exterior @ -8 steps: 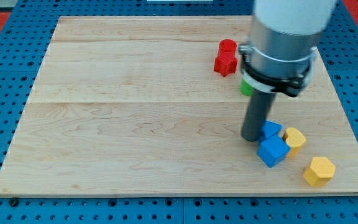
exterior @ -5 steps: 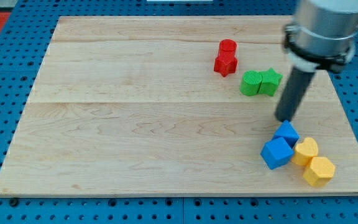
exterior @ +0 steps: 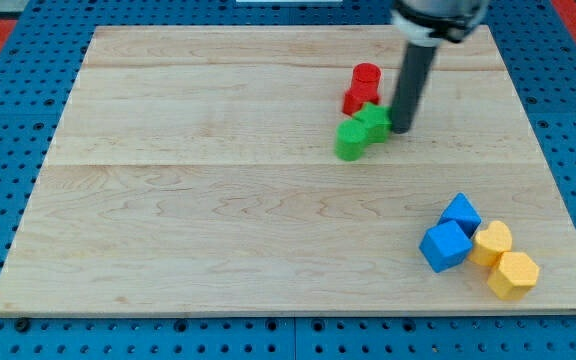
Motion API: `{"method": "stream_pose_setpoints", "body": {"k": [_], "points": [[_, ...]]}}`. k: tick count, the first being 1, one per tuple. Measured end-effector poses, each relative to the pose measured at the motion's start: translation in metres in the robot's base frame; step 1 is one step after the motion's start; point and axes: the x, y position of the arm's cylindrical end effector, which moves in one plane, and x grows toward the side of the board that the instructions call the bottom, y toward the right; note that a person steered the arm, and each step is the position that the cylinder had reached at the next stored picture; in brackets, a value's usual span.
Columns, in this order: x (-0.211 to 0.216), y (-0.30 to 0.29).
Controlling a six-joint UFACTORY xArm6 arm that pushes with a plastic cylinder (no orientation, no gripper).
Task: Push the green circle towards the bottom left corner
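The green circle [exterior: 349, 140] lies on the wooden board [exterior: 218, 200], right of centre in the upper half. A green star [exterior: 373, 122] touches it on its upper right. My tip [exterior: 402, 128] stands just to the right of the green star, touching or nearly touching it. The rod rises from there to the view's top edge.
A red cylinder [exterior: 366, 76] and a red star [exterior: 357, 99] sit just above the green blocks. Two blue blocks [exterior: 442, 245] [exterior: 460, 213] and two yellow blocks [exterior: 493, 241] [exterior: 513, 274] cluster at the board's lower right.
My tip has moved up and left, from beside the blue and yellow cluster to the green star's right side. The two green blocks have slid left, toward the red blocks.
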Motion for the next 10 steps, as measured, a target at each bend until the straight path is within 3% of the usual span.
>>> {"method": "stream_pose_setpoints", "body": {"k": [1, 2, 3, 5, 6, 8, 9, 10], "points": [[0.016, -0.049], [0.059, -0.073], [0.066, -0.110], [0.032, -0.139], [0.031, -0.217], [0.005, -0.266], [0.023, -0.314], [0.084, -0.322]]}}
